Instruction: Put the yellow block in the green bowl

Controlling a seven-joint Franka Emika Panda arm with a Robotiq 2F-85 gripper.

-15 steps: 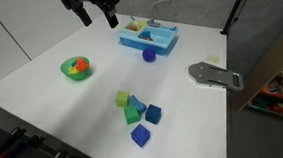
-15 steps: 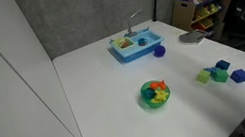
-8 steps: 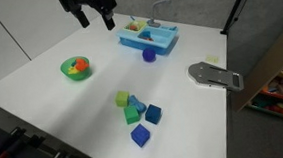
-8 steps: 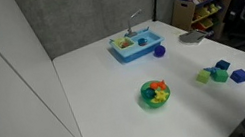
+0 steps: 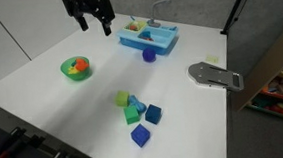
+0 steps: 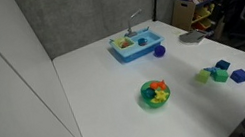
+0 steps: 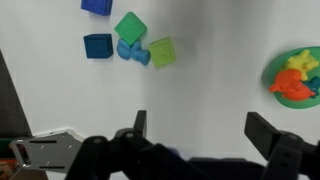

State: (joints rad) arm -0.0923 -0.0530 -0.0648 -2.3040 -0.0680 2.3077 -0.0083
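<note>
Worktop: white worktop [image 5: 43, 106], grey wall behind it, with a light blue tray [image 5: 147, 36] at the back edge.
Tool: the tool [image 5: 93, 27] hangs high over the back of the worktop, close to the tray; in the wrist view the tool [image 7: 200, 122] has its 2 fingers spread wide with only bare worktop between them, holding nothing.
Yellow block: the yellow block [image 5: 123, 97] sits on the worktop in a loose cluster of toy blocks, well apart from the tool; it also shows in the wrist view [image 7: 161, 52] and in an exterior view [image 6: 203, 77].
Neighbours: a light blue piece [image 7: 132, 52] touches its left side in the wrist view, a darker green cube [image 7: 130, 27] lies just beyond that, and 2 blue cubes [image 7: 98, 45] [image 7: 97, 6] lie further out.
Green bowl: the green bowl [image 5: 67, 72] stands apart from the cluster, already holding orange, yellow and teal bits; in the wrist view it is cut by the right edge [image 7: 275, 72].
Key relation: from the wrist camera the block lies ahead of the tool and a little left of the gap's centre, the bowl off to the right.
Grip axis: a cube has no long side, but it sits slightly turned to the finger line, and its left face is crowded, so closing on the 2 free faces looks safer.
</note>
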